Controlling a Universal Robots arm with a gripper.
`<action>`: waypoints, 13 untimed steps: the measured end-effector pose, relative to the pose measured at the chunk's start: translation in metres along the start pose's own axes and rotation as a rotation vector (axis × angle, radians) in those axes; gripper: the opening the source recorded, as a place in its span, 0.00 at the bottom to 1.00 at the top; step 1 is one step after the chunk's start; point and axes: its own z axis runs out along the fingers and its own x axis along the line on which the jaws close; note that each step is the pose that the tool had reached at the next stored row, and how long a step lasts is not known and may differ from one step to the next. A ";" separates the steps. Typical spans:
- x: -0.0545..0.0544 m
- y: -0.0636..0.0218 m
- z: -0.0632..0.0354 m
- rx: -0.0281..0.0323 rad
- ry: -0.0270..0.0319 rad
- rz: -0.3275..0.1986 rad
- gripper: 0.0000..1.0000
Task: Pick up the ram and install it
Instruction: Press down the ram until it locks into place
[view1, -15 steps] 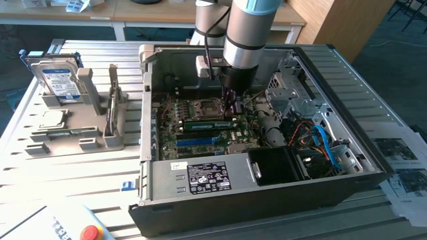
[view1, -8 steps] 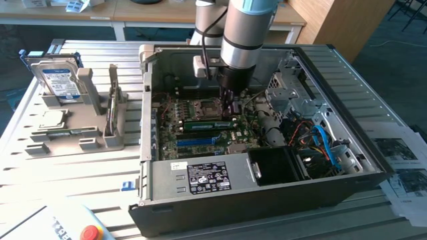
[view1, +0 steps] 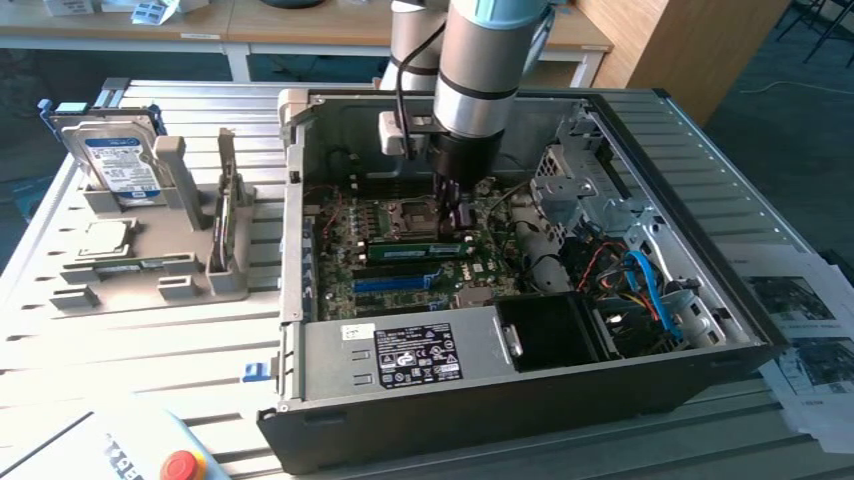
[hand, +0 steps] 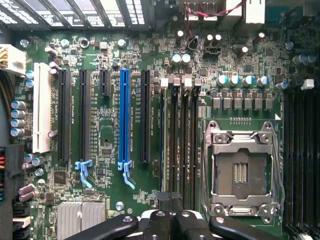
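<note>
Arm reaches down into the open PC case on the bench, tool low over the motherboard beside the CPU socket. Ram lies in a memory slot just under the tool, green stick running along the board; whether fully seated, cannot tell. Tool fingers sit close together over the ram's top edge; not gripping it; whether touching, cannot tell. Blue expansion slot nearby. Hard drive stands in a grey holder near the bench's edge at the exterior view's left.
</note>
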 end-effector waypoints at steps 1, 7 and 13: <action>0.000 0.0011 0.0000 0.0000 0.0000 0.000 0.10; 0.000 0.0065 0.0001 0.0001 0.0000 0.000 0.10; 0.000 0.0116 0.0001 0.0001 0.0000 0.000 0.10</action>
